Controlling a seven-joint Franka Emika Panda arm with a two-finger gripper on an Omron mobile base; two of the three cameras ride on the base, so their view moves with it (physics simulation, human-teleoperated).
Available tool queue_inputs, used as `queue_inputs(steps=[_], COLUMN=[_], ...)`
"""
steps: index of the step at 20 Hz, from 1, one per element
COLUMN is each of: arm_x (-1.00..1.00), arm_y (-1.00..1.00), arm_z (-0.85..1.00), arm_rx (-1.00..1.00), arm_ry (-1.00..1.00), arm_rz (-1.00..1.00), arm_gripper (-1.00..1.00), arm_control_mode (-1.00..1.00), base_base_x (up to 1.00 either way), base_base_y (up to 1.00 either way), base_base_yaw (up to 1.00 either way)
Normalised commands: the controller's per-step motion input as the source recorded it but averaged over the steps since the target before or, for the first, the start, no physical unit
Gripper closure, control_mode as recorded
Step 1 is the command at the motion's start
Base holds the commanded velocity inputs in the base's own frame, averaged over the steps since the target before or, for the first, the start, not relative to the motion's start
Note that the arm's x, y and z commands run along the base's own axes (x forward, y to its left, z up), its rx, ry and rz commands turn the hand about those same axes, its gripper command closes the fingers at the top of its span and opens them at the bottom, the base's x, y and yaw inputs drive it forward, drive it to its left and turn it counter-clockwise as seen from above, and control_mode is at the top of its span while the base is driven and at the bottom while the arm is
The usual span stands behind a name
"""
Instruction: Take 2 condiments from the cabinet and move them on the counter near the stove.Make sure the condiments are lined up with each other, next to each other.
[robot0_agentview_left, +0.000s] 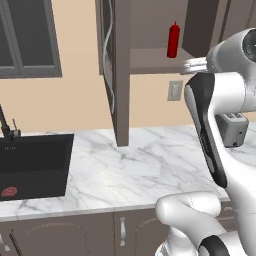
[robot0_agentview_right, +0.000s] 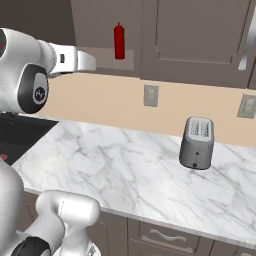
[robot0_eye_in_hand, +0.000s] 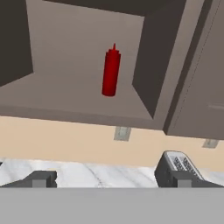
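Fingers (robot0_eye_in_hand: 41, 178) of your gripper (robot0_eye_in_hand: 111, 180) stand wide open, holding nothing, aimed at the red squeeze bottle (robot0_eye_in_hand: 111, 72) upright on the open cabinet (robot0_eye_in_hand: 65, 94) shelf (well apart).

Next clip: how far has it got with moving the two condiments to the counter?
Done: the cabinet door is open. In hand: nothing; the open gripper faces the red bottle, which stands upright on the shelf. Left: both bottles must reach the counter; neither is there, and I see no second bottle.
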Motion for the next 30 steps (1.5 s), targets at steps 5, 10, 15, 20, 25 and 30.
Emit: queue_inputs(steps=[5, 10, 15, 20, 25, 30], arm_x=[0.37, 0.4, 0.4, 0.41, 0.41, 0.42], arm_y=[0.0, 0.0, -0.01, -0.06, -0.02, 0.0], arm_z=[0.18, 0.27, 0.08, -0.02, -0.01, 0.0], arm_rx=[0.06, 0.09, 0.07, 0.01, 0.0, 0.0], arm_ry=[-0.04, 0.0, 0.0, 0.0, 0.01, 0.02], arm_rz=[0.0, -0.01, -0.05, -0.07, -0.05, -0.02], arm_gripper=[-1.0, -1.0, -1.0, -1.0, -1.0, -1.0], arm_control_mode=[-1.0, -1.0, -1.0, -1.0, -1.0, -1.0], base_base_x=[0.0, 0.0, 0.0, 0.0, 0.0, 0.0], base_base_y=[0.0, 0.0, 0.0, 0.0, 0.0, 0.0], base_base_yaw=[0.0, 0.0, 0.0, 0.0, 0.0, 0.0])
